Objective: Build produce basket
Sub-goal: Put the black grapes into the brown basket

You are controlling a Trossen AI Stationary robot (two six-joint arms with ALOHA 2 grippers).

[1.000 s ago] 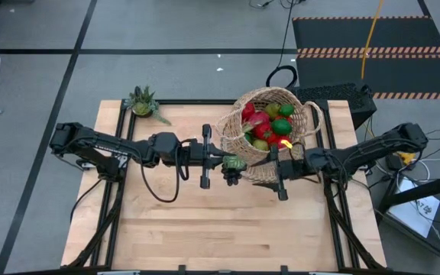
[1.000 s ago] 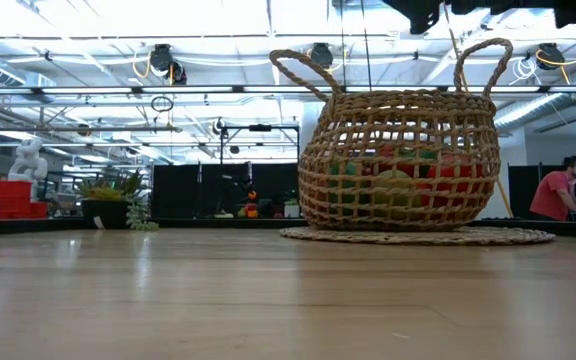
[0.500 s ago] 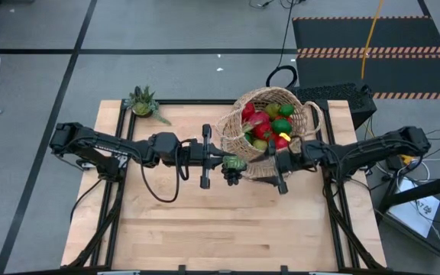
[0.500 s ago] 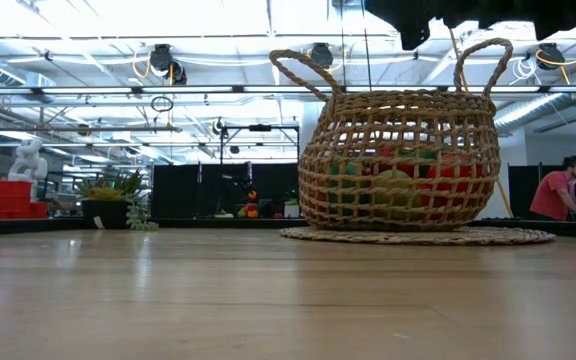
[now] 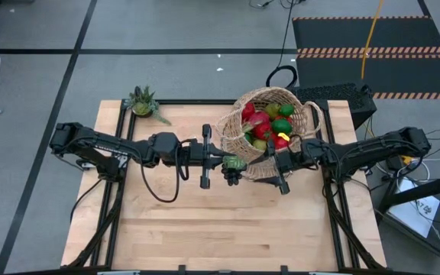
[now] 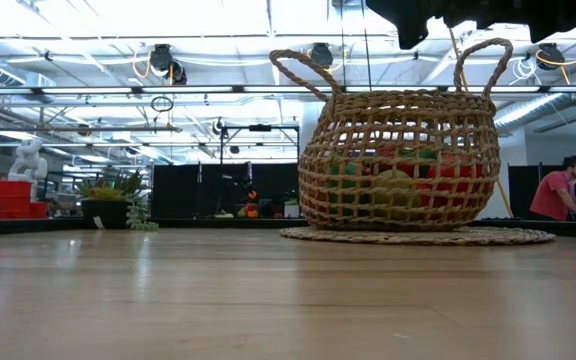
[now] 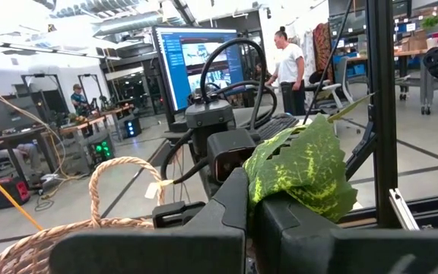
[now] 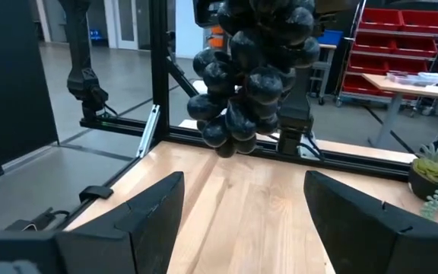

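The tan wicker basket (image 5: 305, 121) stands on a round woven mat (image 6: 418, 236) at the table's far right, with red, green and yellow produce (image 5: 270, 126) inside. My left gripper (image 5: 228, 163) is beside the basket's left side, high above the table, shut on the green leaf (image 7: 303, 164) of a dark purple grape bunch (image 8: 249, 68). My right gripper (image 5: 264, 164) is open and empty at the basket's near side, pointing toward the table's left edge at the hanging grapes; its fingers (image 8: 143, 217) stand short of them. My left gripper pinches the green leaf at the top of the grape bunch (image 7: 280, 186) between its two fingers, coming level from the table's left side. The leaf sticks out past the fingertips. The grapes (image 5: 232, 177) hang below the fingers, clear of the table.
A small spiky green potted plant (image 5: 143, 101) stands at the table's far left corner. The wooden tabletop (image 5: 205, 221) in front of the arms is bare. A person (image 6: 553, 192) sits in the room beyond the table.
My right gripper has turned a little, staying in place. My left gripper has kept still with the grape bunch.
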